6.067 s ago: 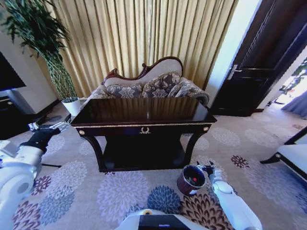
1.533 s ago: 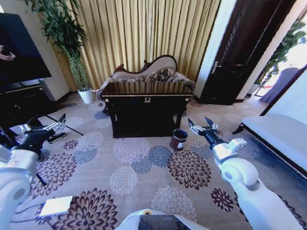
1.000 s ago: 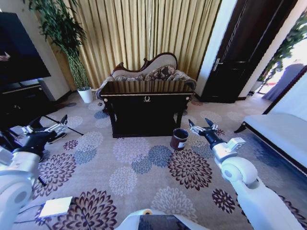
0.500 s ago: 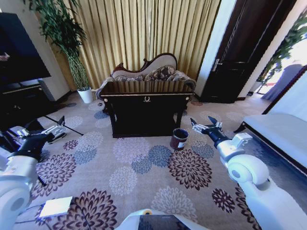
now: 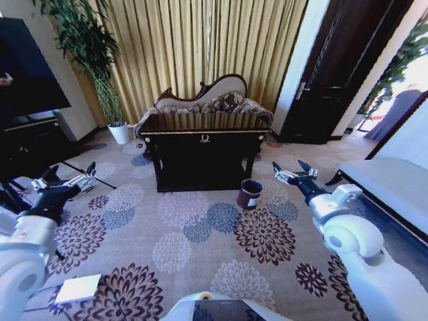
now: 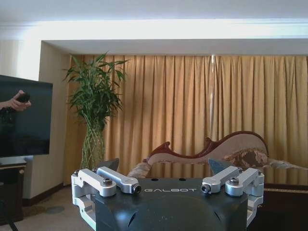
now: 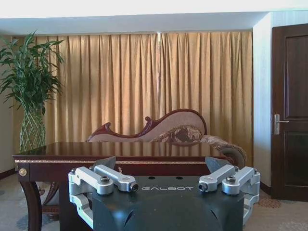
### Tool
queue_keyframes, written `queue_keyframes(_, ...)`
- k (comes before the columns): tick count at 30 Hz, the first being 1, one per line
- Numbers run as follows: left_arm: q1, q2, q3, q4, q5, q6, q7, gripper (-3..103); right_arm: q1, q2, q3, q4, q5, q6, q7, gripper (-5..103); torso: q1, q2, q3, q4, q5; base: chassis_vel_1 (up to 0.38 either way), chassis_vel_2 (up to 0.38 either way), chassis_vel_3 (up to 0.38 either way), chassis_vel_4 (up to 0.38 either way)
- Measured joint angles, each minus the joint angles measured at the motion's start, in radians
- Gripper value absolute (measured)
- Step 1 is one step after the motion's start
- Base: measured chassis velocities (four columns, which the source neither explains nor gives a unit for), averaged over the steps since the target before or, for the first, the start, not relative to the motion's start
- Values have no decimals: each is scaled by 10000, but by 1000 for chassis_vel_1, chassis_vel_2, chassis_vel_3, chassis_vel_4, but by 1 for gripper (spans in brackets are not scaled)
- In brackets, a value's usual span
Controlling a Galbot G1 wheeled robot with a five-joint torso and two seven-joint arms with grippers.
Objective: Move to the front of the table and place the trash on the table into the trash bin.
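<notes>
1. The trash bin [image 5: 250,193] stood on the carpet [image 5: 200,241] at the near right corner of the table [image 5: 204,137], just beside its right leg; what it held we could not make out from this far back.

2. The table's glossy top [image 7: 120,148] showed no bottle or paper scraps that we could identify, so we judged the sorting largely done.

3. Our right gripper [image 5: 294,175] hung in the air right of the bin and much nearer to us, fingers spread wide and grasping nothing. The bin lay to its left and far below, its long axis upright, mouth facing up.

4. Our left gripper [image 5: 63,181] hovered far off to the left, over the carpet near the black TV stand [image 5: 30,144], also spread open and empty. We judged the right arm much the nearer to the bin.

5. The table's long axis ran left to right across our view, square to us but well apart from our base.

6. Around it: a flower-patterned carpet, gold curtains [image 5: 200,47] behind a carved sofa [image 5: 207,100], a tall potted plant [image 5: 93,60] at far left and a dark door [image 5: 334,73] at far right.
</notes>
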Motion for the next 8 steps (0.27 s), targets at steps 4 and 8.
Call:
queue_keyframes(4, 16, -6, -5, -41, -211, 12, -103, 100, 0, -32, 83, 7, 1, -55, 2, 100, 0, 1, 0, 0, -1, 0, 0, 0, 0)
queue_keyframes(8, 25, -3, -5, -82, -272, 85, -199, 100, -9, -33, 152, 3, 1, -73, 1, 100, 0, 0, 0, 0, -1, 0, 0, 0, 0)
